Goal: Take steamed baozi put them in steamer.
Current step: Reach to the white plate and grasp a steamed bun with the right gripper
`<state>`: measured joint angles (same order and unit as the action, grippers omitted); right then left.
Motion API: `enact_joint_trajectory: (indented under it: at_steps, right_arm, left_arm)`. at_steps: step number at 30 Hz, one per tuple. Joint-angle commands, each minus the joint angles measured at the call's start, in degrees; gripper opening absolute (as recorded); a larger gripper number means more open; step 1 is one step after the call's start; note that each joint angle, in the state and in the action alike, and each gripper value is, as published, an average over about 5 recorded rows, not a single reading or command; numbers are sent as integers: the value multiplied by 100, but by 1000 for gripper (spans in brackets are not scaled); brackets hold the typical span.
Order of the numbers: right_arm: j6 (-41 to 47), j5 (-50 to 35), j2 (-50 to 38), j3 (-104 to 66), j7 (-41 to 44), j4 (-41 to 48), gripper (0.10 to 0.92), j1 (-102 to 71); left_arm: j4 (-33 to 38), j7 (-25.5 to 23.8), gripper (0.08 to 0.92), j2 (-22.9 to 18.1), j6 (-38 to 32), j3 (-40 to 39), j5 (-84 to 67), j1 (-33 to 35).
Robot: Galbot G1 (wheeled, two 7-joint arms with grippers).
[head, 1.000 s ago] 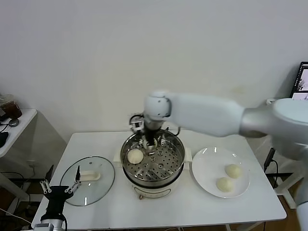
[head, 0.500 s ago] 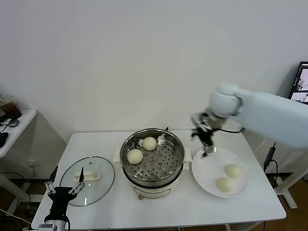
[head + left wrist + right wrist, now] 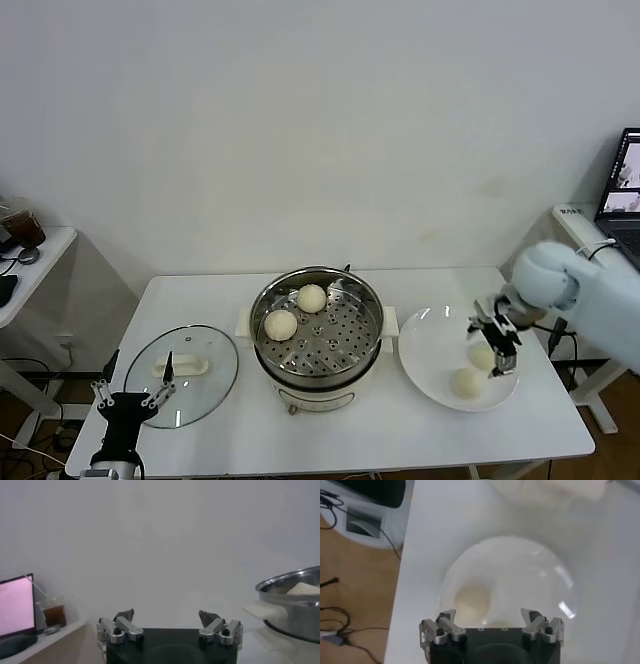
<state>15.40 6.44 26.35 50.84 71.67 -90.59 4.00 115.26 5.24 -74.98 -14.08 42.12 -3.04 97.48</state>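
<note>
Four baozi are showing: two are sitting in the steamer (image 3: 317,327), one (image 3: 312,297) at about 12 o'clock on the perforated tray and one (image 3: 281,324) at about 9 o'clock. Two are waiting on the plate (image 3: 430,345) to the steamer's 3 o'clock, one bun (image 3: 484,356) at the plate's 3 o'clock and the other (image 3: 466,383) at about 5 o'clock.

The right gripper (image 3: 495,343) is hovering just above the 3 o'clock bun with its jaws spread wide and nothing between them. To do this pick well, it is probably best centring the jaws over that bun, sinking straight down and closing gently so the soft dough is not being crushed.

The left gripper (image 3: 128,394) is idling, jaws wide, at the lid's (image 3: 185,368) 7 o'clock edge. One steamer, one plate, one lid.
</note>
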Motion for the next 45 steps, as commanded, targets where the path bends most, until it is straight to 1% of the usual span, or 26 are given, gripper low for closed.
enact_joint_trajectory:
  at_steps: [1,10,21,24,32,38,43,45]
  right_arm:
    - [-88,441,-14,-821,-402,211,823,-1304]
    - [-98,596,455,-1075,-642,691,823,-1591]
    - [-3,590,794,-1125,-757,905,817,-1674]
    - [53,598,831,-1120,-711,922,774,-1658]
    - [110,597,817,-1084,-511,935,600,-1516]
    - [72,386,688,-871,-319,889,539,-1002]
    - [-11,48,541,-688,-103,863,467,-221]
    - [-82,-132,523,-740,45,889,453,170]
  left_arm:
    - [6,0,823,-2,2,10,6,11]
    - [21,0,823,-14,0,62,9,45]
    - [4,1,823,-20,4,85,10,19]
    - [4,2,823,-21,4,96,6,18]
    - [8,3,823,-42,4,98,5,18]
    - [13,2,823,-42,11,91,4,4]
    - [26,1,823,-31,11,91,-12,-4]
    - [29,0,823,-22,10,86,-21,-13]
